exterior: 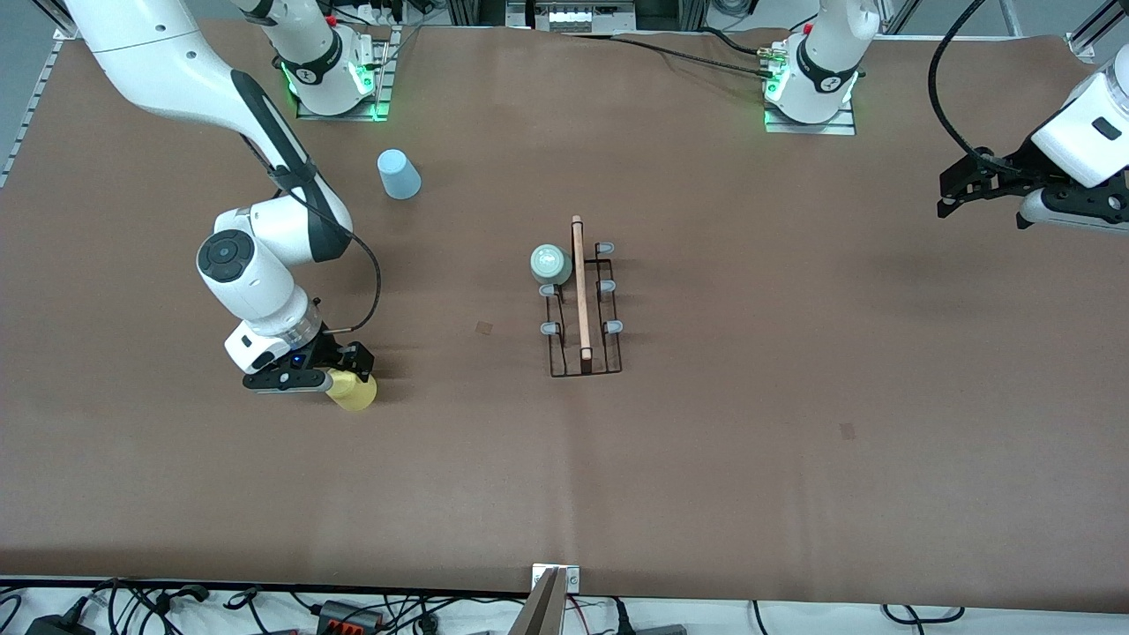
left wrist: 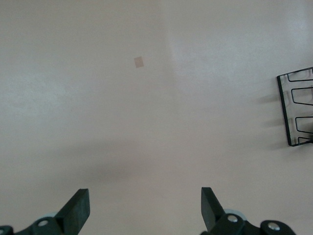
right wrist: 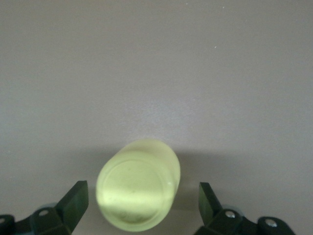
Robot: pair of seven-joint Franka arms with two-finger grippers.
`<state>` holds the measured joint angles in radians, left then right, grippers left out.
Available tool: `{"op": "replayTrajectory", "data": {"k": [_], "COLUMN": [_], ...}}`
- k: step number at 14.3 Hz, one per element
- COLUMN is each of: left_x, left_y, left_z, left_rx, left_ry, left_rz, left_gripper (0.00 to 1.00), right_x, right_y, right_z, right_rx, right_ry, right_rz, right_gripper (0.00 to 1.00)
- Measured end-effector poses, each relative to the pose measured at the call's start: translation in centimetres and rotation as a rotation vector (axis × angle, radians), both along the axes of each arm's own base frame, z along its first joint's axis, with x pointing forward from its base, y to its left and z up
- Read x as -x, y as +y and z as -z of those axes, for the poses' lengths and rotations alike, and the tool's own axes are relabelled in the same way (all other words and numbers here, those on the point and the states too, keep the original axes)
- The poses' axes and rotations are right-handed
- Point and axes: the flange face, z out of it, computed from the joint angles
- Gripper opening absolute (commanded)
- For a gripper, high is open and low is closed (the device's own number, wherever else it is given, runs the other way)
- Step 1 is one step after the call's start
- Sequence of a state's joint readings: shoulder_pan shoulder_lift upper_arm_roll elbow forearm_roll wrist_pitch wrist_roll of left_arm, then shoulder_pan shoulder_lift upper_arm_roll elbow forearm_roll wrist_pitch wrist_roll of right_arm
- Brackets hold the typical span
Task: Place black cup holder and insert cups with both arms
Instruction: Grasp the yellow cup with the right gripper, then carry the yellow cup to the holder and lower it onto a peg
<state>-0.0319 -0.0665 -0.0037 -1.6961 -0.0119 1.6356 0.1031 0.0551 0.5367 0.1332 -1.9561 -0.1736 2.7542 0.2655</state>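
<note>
**Yellow cup between parted fingers, not yet gripped**

Right gripper [exterior: 340, 381] low over yellow cup [exterior: 353, 391] toward the right arm's edge; fingers apart, cup centred between them, base up; black cup holder [exterior: 582, 304] mid-bench, mint cup [exterior: 549, 263] on it; left gripper [exterior: 957, 196] waits, fingers apart, over the left arm's edge

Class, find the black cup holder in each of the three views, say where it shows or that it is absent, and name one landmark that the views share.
Front view: the black cup holder stands mid-table, the mint green cup on one of its pegs.
Left wrist view: only a corner of its wire base shows at the picture's edge.
Right wrist view: not in it; the yellow cup sits between the open right hand's fingers.
Shared landmark: the brown table.
</note>
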Motion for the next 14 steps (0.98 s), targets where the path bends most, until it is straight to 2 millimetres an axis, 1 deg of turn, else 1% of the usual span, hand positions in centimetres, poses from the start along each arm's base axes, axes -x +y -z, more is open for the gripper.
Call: {"op": "replayTrajectory", "data": {"k": [1,2,3,4,6,7,8,10,11,12,13,14], "left_x": [0.0,0.0,0.0,0.1,0.2,0.3,0.3,0.3,0.3,0.3,0.3,0.3], "left_y": [0.0,0.0,0.0,0.0,0.1,0.2,0.3,0.4,0.4,0.4,0.4,0.4], "left_z": [0.0,0.0,0.0,0.1,0.2,0.2,0.2,0.2,0.2,0.3,0.3,0.3], "left_rx": [0.000,0.000,0.000,0.000,-0.001,-0.001,-0.001,-0.001,-0.001,-0.001,-0.001,-0.001], "left_ry": [0.000,0.000,0.001,0.007,0.021,0.026,0.028,0.028,0.029,0.029,0.029,0.029], "left_rz": [0.000,0.000,0.000,0.000,-0.002,-0.004,-0.006,-0.007,-0.007,-0.007,-0.007,-0.007], "left_gripper": [1.00,1.00,1.00,1.00,1.00,1.00,1.00,1.00,1.00,1.00,1.00,1.00], "right_x": [-0.1,-0.1,-0.1,-0.1,-0.2,-0.3,-0.4,-0.5,-0.5,-0.3,0.0,0.6], "right_y": [-0.2,-0.2,-0.2,-0.2,-0.2,-0.2,-0.1,0.1,0.7,1.9,3.6,5.8], "right_z": [0.3,0.6,0.9,1.1,1.2,1.0,0.9,0.4,-0.2,-1.6,-3.7,-6.4], "right_rx": [0.000,-0.002,-0.004,-0.005,-0.007,-0.008,-0.008,-0.008,-0.002,0.005,0.006,0.003], "right_ry": [-0.006,-0.011,-0.012,-0.013,-0.017,-0.023,-0.025,-0.028,-0.017,0.006,0.028,0.046], "right_rz": [-0.003,-0.005,-0.005,-0.005,-0.005,-0.005,-0.005,-0.009,-0.013,-0.002,0.034,0.089], "right_gripper": [0.96,0.84,0.78,0.67,0.36,0.30,0.25,0.22,0.20,0.20,0.20,0.20]}}
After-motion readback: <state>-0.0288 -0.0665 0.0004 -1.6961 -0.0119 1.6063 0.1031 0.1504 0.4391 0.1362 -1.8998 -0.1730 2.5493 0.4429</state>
